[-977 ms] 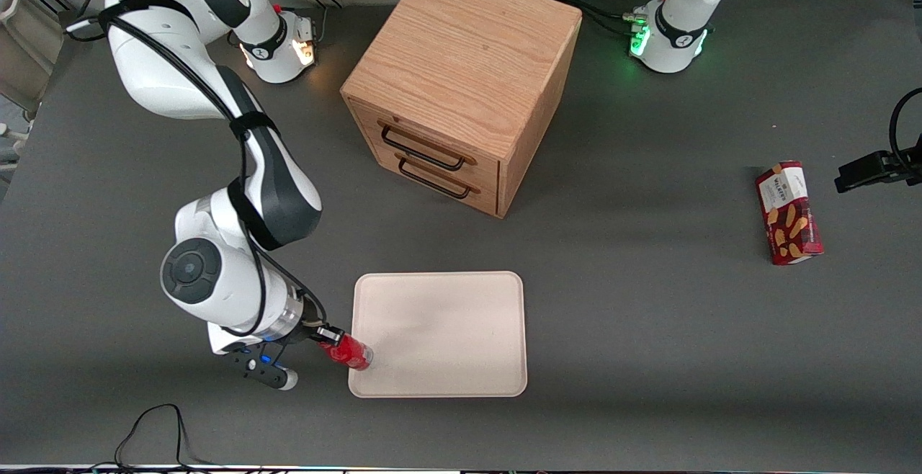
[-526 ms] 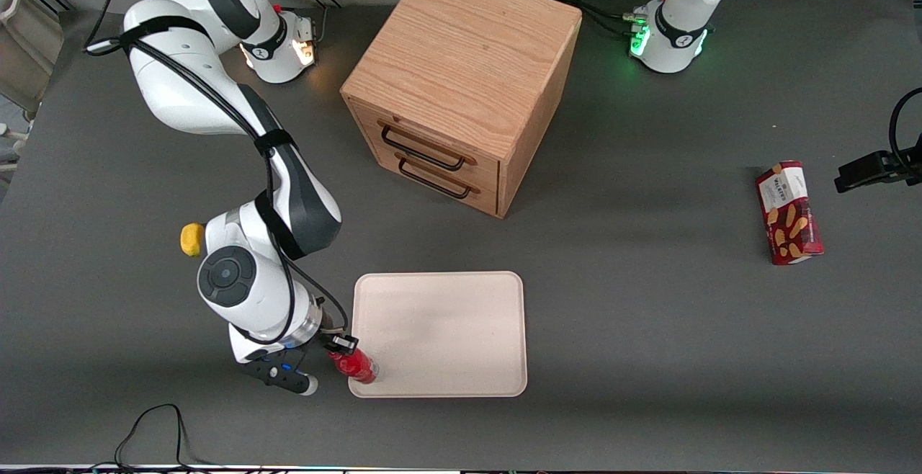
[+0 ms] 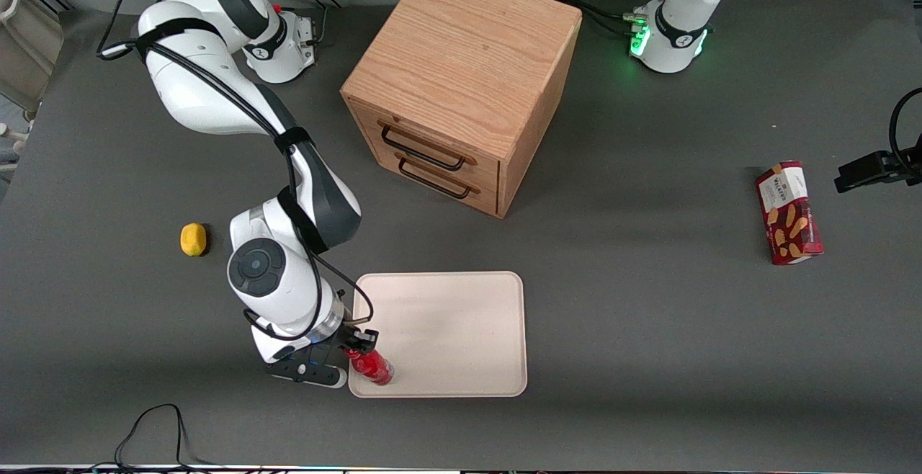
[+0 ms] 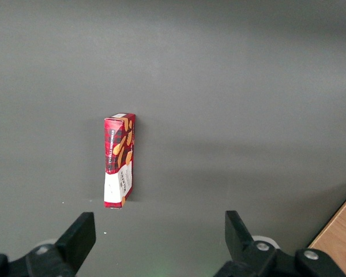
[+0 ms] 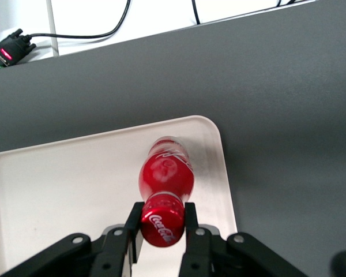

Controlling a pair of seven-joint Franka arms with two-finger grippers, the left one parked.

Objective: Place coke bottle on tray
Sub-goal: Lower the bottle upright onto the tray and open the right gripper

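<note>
Dark grey table (image 3: pixel 648 330); oak two-drawer cabinet (image 3: pixel 461 85) on it; pale wall (image 5: pixel 161 23).

One small red coke bottle (image 3: pixel 372 367) with a red cap is gripped at the neck by the black two-finger gripper (image 3: pixel 358 345) over one flat cream rectangular tray (image 3: pixel 461 330). One oak-coloured wooden cabinet (image 3: pixel 461 78) has two drawers, each with one black wire handle. One small yellow lemon-like object (image 3: pixel 193 238) and one red rectangular snack box (image 3: pixel 788 212) lie on one dark grey table (image 3: pixel 648 330).
</note>
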